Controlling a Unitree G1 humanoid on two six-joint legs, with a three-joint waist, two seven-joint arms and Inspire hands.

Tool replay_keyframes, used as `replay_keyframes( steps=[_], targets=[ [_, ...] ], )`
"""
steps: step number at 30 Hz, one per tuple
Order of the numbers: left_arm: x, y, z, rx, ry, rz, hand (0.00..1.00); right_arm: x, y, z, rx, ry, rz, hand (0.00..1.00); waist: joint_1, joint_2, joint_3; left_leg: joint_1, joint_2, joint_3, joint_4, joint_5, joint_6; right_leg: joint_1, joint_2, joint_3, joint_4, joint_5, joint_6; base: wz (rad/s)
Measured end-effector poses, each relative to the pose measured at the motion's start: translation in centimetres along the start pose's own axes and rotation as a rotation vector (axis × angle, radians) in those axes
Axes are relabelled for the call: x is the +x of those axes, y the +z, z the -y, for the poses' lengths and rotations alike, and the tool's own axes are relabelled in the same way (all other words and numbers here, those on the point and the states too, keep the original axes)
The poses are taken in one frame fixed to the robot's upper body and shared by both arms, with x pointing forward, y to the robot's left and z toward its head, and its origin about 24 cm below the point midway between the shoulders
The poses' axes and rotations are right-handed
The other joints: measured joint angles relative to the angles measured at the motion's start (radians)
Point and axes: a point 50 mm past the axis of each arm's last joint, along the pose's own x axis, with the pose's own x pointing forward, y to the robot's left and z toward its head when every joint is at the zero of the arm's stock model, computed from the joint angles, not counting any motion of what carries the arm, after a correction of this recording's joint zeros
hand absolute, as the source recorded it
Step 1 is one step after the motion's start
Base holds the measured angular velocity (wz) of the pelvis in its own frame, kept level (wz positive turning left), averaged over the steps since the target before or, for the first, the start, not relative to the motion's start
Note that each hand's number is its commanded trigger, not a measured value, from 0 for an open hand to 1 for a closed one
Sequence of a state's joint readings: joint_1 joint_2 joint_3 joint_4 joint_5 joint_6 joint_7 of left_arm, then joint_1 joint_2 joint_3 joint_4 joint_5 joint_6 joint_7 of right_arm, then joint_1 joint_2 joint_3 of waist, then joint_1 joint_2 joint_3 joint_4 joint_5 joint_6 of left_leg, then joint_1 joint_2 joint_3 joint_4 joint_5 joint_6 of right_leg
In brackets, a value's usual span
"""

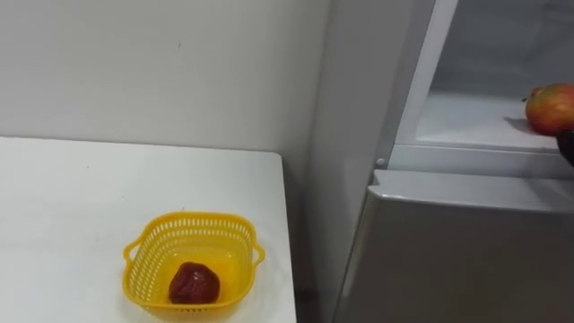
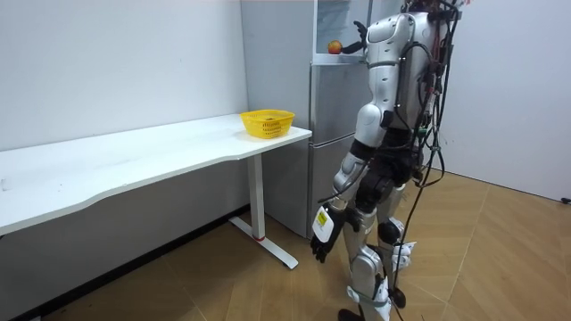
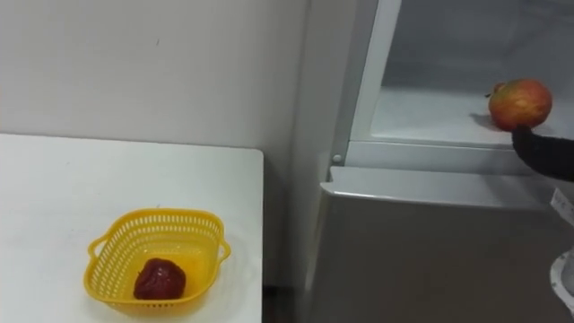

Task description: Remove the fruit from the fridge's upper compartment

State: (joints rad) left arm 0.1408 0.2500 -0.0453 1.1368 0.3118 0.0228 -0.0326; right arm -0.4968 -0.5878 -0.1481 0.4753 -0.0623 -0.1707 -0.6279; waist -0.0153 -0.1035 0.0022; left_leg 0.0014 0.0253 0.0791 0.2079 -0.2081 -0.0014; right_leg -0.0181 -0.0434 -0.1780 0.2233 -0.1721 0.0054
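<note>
Apple: red-yellow round apple (image 3: 519,103); probably firm, smooth, light, may roll.
Hold: round its widest middle.
Right hand (image 3: 543,151): just beside it; cannot tell its closure.

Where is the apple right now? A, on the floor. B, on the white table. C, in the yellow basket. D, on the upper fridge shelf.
D: the apple sits on the upper fridge shelf, while the yellow basket on the table holds a dark red fruit.

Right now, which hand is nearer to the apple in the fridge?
Right. The right hand reaches up beside the apple; the left hand hangs low, far from it.
</note>
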Motion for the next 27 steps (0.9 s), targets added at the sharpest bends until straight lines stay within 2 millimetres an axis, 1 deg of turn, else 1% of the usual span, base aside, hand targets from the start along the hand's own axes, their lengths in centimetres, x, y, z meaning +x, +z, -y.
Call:
replay_keyframes(
  steps=[2,5,8,11,16,20,27],
  targets=[
    [0.0,-0.1,0.0,-0.003,0.001,-0.003,0.00,0.1,-0.3,-0.3,0.009,0.001,-0.025,0.00,-0.002,0.000,0.0000,-0.011,0.000,0.000,0.006,0.000,0.000,-0.008,0.000,0.001,0.000,0.000,0.000,0.00],
    [0.0,-0.4,0.0,-0.003,-0.001,-0.016,0.00,1.0,0.0,-0.5,0.041,-0.023,-0.053,0.00,-0.003,-0.001,0.0000,-0.016,0.000,0.000,0.006,0.000,0.000,-0.014,0.000,0.001,0.000,0.000,0.000,0.00],
    [-0.1,-0.5,0.0,-0.005,-0.001,-0.024,0.00,1.8,-0.1,0.1,0.028,-0.041,-0.070,0.00,-0.001,-0.005,-0.0010,-0.029,0.000,-0.001,0.010,0.000,0.000,-0.022,0.000,-0.002,0.000,0.000,0.000,0.05],
    [-0.1,-0.7,0.1,-0.005,-0.002,-0.034,0.00,2.0,-0.1,0.4,0.012,-0.043,-0.065,0.00,0.007,-0.006,-0.0008,-0.029,0.000,-0.002,0.012,0.000,0.000,-0.021,0.001,-0.003,-0.001,0.000,0.000,0.00],
    [-0.1,-0.6,-0.1,-0.003,0.003,-0.028,0.00,2.2,-0.2,0.2,0.006,-0.041,-0.082,0.00,0.014,-0.010,0.0018,-0.032,0.002,-0.001,0.015,0.000,0.000,-0.023,0.001,-0.005,-0.001,0.002,-0.003,0.00],
    [0.0,-0.1,-0.3,0.003,0.010,-0.012,0.00,2.5,0.4,-0.3,0.014,-0.036,-0.068,0.00,0.020,-0.013,0.0032,-0.061,0.006,-0.001,0.031,0.001,-0.001,-0.044,0.003,-0.010,0.001,0.011,-0.007,0.00],
    [-0.1,-0.2,-0.8,0.009,0.022,-0.018,0.00,3.0,0.5,-0.4,0.037,-0.057,-0.093,0.00,0.022,-0.016,0.0043,-0.096,0.014,-0.012,0.051,0.003,-0.006,-0.063,0.009,-0.020,0.000,0.018,-0.014,0.05]
  ],
)
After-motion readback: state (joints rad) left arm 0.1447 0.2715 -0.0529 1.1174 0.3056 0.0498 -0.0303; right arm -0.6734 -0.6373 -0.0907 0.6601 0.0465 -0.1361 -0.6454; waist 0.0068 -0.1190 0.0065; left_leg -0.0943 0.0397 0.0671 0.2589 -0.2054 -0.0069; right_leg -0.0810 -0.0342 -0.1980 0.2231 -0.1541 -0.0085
